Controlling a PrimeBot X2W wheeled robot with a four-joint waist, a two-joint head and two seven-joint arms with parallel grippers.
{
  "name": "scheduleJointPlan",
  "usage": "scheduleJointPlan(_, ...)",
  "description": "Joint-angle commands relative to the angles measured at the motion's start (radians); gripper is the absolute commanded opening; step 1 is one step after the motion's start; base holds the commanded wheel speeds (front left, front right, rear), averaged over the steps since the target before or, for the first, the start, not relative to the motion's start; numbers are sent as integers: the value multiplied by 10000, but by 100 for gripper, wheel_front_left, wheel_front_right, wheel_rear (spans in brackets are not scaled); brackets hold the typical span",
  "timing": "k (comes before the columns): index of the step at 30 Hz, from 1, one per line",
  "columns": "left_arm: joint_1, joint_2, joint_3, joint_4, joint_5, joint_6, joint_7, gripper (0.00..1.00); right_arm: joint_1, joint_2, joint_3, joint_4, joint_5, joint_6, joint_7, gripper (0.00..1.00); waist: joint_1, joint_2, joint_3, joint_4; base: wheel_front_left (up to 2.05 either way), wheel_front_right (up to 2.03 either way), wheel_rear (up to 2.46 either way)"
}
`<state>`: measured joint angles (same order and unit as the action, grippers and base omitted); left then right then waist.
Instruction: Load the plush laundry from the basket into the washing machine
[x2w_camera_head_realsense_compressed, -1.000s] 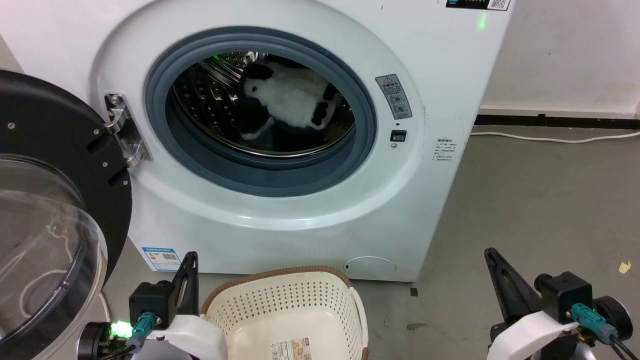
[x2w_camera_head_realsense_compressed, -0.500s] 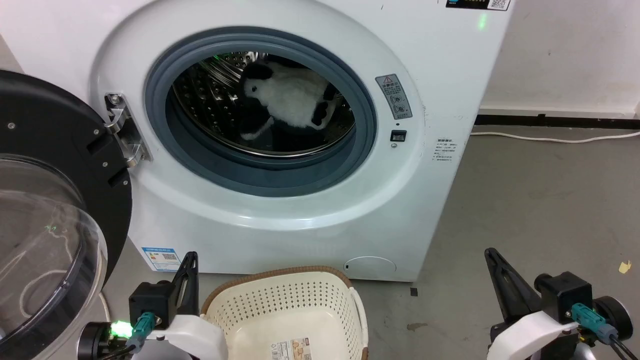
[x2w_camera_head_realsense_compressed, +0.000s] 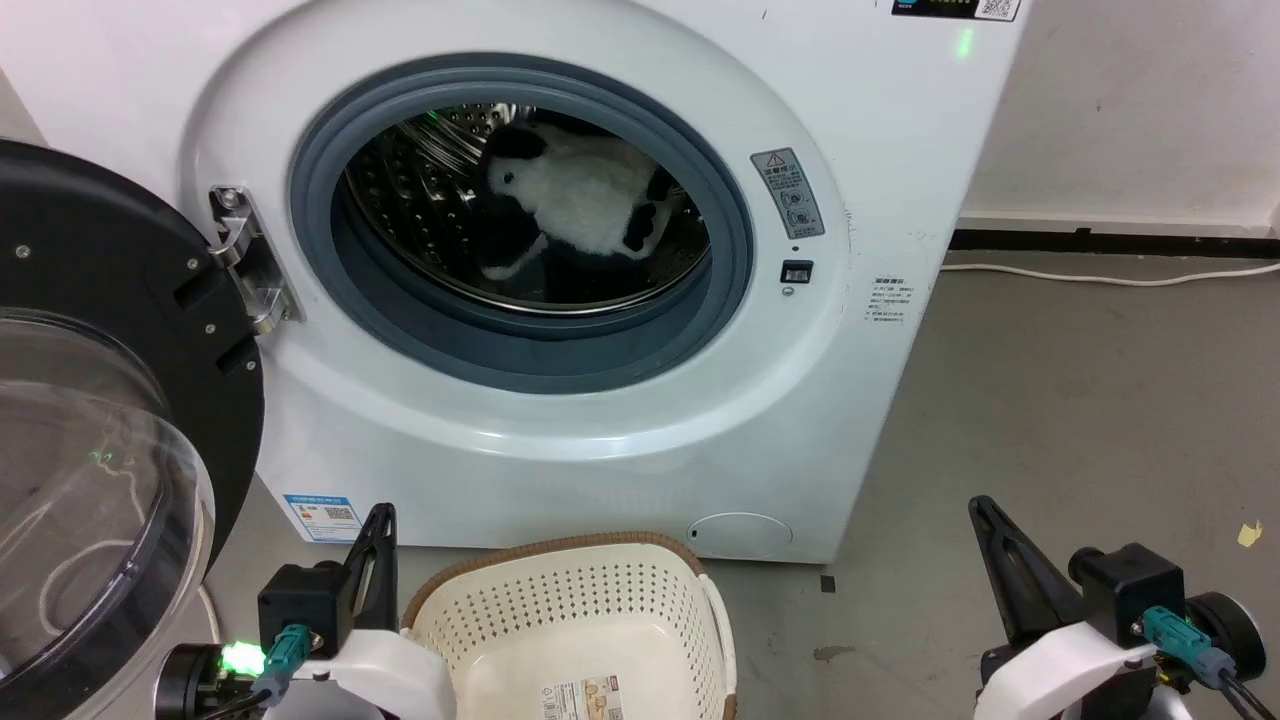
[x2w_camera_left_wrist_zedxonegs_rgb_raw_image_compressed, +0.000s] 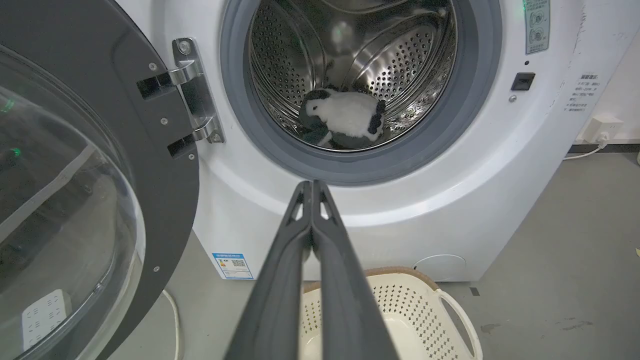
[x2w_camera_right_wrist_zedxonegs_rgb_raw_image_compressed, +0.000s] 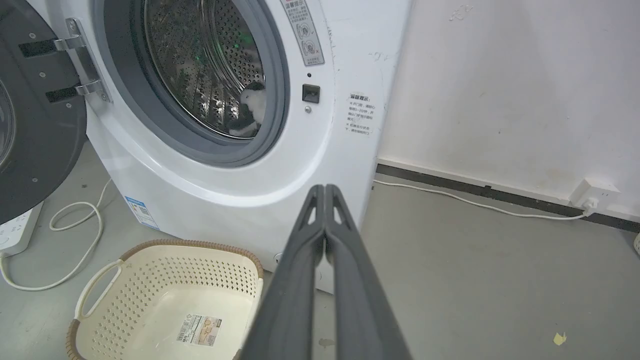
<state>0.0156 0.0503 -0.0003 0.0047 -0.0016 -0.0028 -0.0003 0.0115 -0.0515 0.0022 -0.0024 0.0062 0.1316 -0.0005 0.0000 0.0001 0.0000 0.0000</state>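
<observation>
Well, the plush laundry (x2w_camera_head_realsense_compressed: 585, 205) lies inside the washing machine (x2w_camera_head_realsense_compressed: 600, 470), low on the shiny perforated drum (x2w_camera_head_realsense_compressed: 420, 200) behind the grey door seal (x2w_camera_head_realsense_compressed: 520, 345). It is a black-and-white heap on its side (head end toward the hinge, as the head view shows it). The door (x2w_camera_head_realsense_compressed: 90, 300) hangs wide open on the robot's left, its clear bubble turned outward.

The basket (x2w_camera_head_realsense_compressed: 560, 590) stands on the grey floor (x2w_camera_head_realsense_compressed: 1050, 400) just in front of the machine's base, and a product sticker (x2w_camera_head_realsense_compressed: 580, 700) shows on its inner bottom.

The left jaws are narrow: the left wrist view shows the two dark fingers (x2w_camera_left_wrist_zedxonegs_rgb_raw_image_compressed: 280, 280) pressed together at the tips, holding nothing, and pointing at the machine's front below the seal. They sit just beside the basket's left rim. The right jaws are narrow too, their fingers (x2w_camera_right_wrist_zedxonegs_rgb_raw_image_compressed: 300, 280) meeting at the tips and gripping nothing. They are over the floor, well apart from the basket on its right. A white cable (x2w_camera_right_wrist_zedxonegs_rgb_raw_image_compressed: 475, 202) runs along the wall's foot to a socket (x2w_camera_right_wrist_zedxonegs_rgb_raw_image_compressed: 595, 195).
</observation>
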Motion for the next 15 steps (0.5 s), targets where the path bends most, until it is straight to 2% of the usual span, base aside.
scheduleJointPlan(1, -156, -1, 3, -47, 16, 28, 3, 0, -115, 13, -22, 24, -62, -9, 5, 0, 0, -1, 0, 0, 0, 0, 0)
scheduleJointPlan(15, -156, -1, 3, -47, 16, 28, 3, 0, -115, 13, -22, 24, -62, -9, 5, 0, 0, -1, 0, 0, 0, 0, 0)
